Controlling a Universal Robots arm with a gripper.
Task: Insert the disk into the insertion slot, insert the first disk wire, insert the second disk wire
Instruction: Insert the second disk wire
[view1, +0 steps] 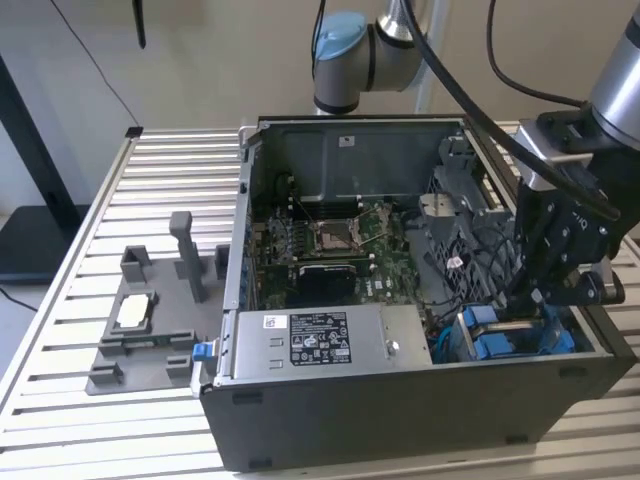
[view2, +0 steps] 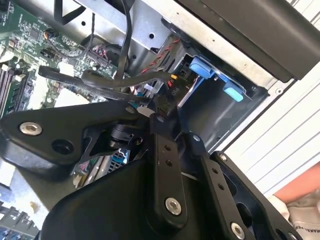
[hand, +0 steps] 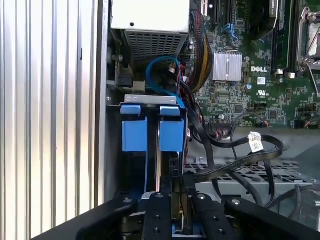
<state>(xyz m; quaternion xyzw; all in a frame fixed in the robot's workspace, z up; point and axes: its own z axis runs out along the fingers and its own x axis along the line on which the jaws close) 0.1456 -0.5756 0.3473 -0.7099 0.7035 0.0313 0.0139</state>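
Blue plastic edging frames the narrow metal insertion slot (hand: 152, 165).

The computer case (view1: 420, 400) sits open on the slatted table (view1: 60, 300), with a parts holder (view1: 150, 330) off to the exterior view's left. Inside, the power supply (view1: 320, 340) sits along the near wall (motherboard (view1: 330, 240) behind it), and the drive cage (view1: 510, 335) is at the exterior view's right with the gripper (view1: 545, 300) down over it.
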